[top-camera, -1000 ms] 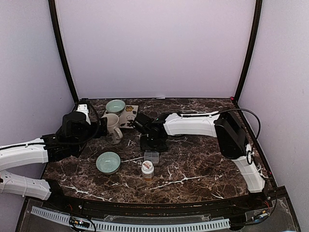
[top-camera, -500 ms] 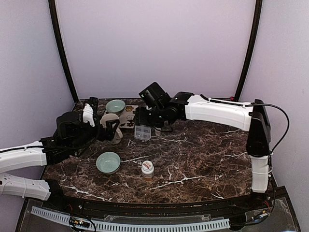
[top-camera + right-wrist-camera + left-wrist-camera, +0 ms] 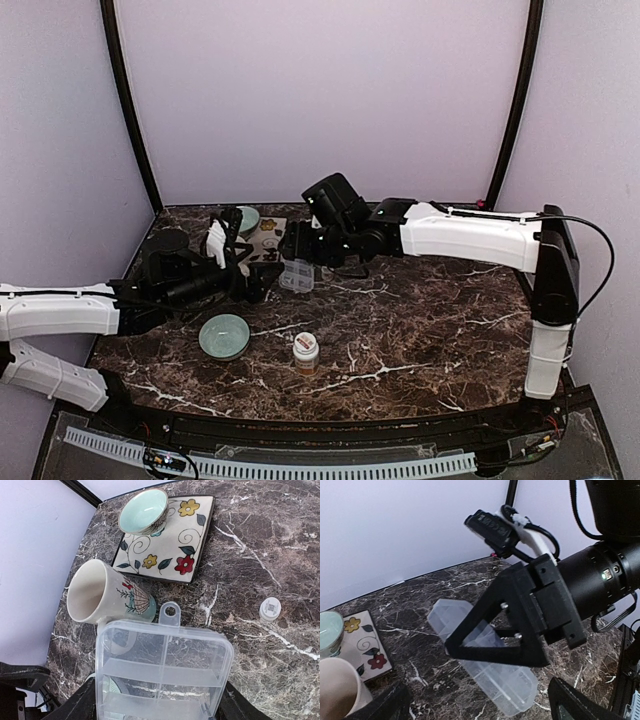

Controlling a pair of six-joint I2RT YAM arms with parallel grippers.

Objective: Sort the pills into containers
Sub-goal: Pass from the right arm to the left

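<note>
The clear compartmented pill box (image 3: 297, 277) hangs in my right gripper (image 3: 303, 258), a little above the marble, next to the mug. In the right wrist view the box (image 3: 162, 655) fills the space between the fingers, which are shut on its sides, and its compartments look empty. My left gripper (image 3: 252, 281) is open and empty, just left of the box. In the left wrist view the box (image 3: 512, 687) sits beyond my spread fingertips (image 3: 572, 702), with the right gripper's black finger across it. No loose pills show.
A cream mug (image 3: 107, 597) stands by a floral tile (image 3: 172, 545) that carries a pale green bowl (image 3: 144, 511). A second green bowl (image 3: 224, 335) and a white-capped pill bottle (image 3: 306, 352) stand nearer the front. The marble table (image 3: 430, 320) extends right.
The right arm lifted the pill box from mid-table and carried it left and back toward the mug. The left arm swung right, and its gripper now faces the box.
</note>
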